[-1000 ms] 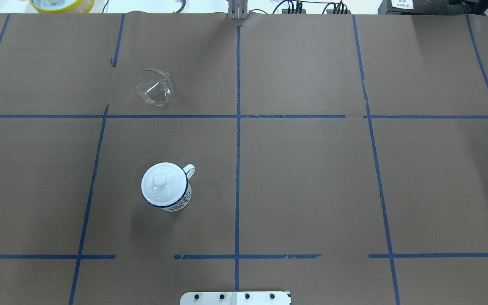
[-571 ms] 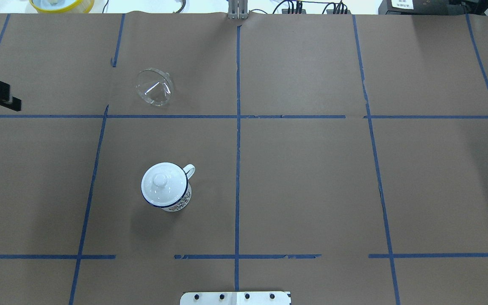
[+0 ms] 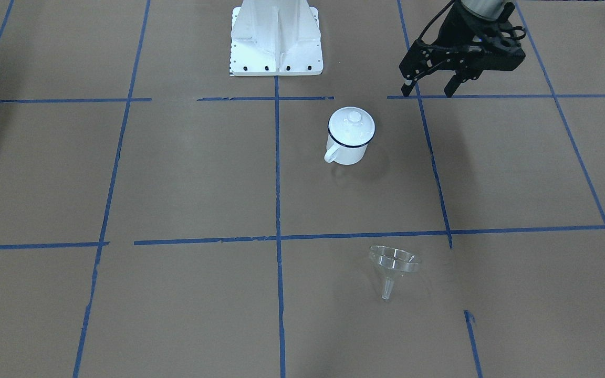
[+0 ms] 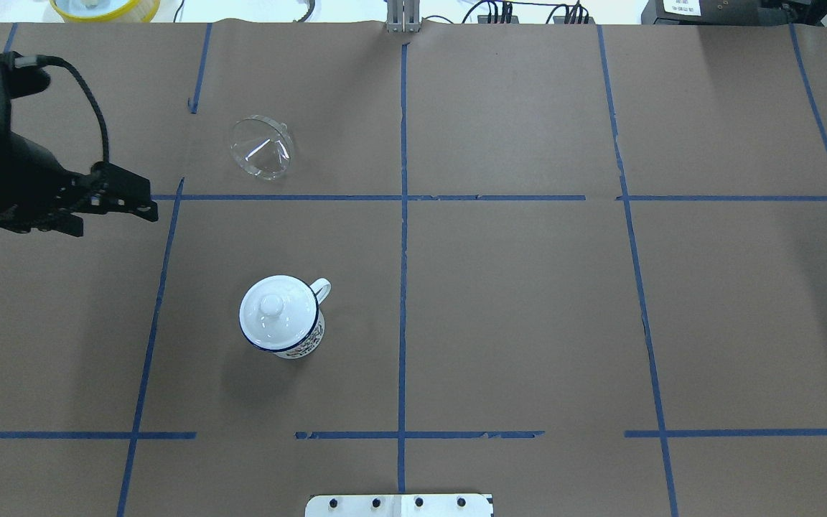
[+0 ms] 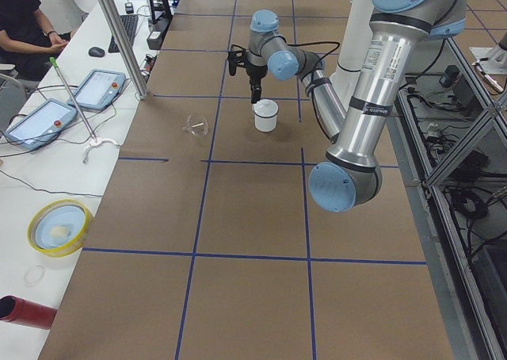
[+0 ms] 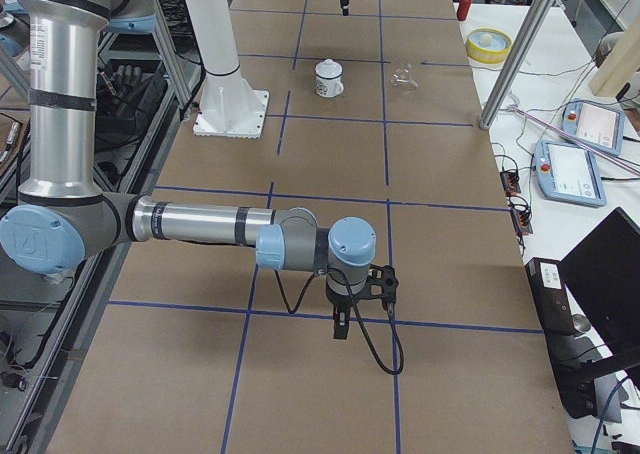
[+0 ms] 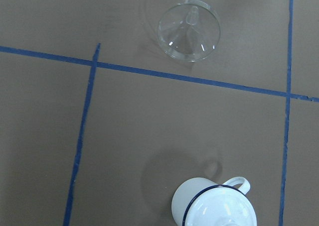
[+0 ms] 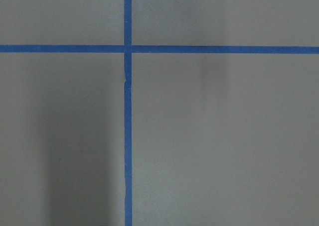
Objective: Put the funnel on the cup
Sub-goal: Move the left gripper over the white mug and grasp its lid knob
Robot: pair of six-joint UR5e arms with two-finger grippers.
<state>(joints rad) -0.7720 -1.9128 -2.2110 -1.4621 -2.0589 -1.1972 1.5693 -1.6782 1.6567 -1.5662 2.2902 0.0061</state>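
The clear funnel (image 4: 261, 147) lies tilted on the brown paper, far left of centre; it also shows in the front view (image 3: 393, 265) and the left wrist view (image 7: 189, 31). The white mug (image 4: 304, 342) with a dark blue rim stands upright nearer the robot, with a round white knobbed lid (image 4: 270, 307) on it. The mug also shows in the front view (image 3: 348, 151). My left gripper (image 4: 118, 219) is open and empty, above the table to the left of both, touching neither (image 3: 429, 89). My right gripper (image 6: 340, 326) shows only in the exterior right view, far from both; it is open and empty.
The robot's white base plate (image 4: 399, 505) sits at the near table edge. A yellow bowl (image 4: 105, 7) stands beyond the far edge. Blue tape lines cross the brown paper. An operator (image 5: 24, 19) and tablets sit at a side bench.
My left arm has come into the overhead view from the left edge and moved right, toward the funnel and mug. The funnel and mug have not moved.
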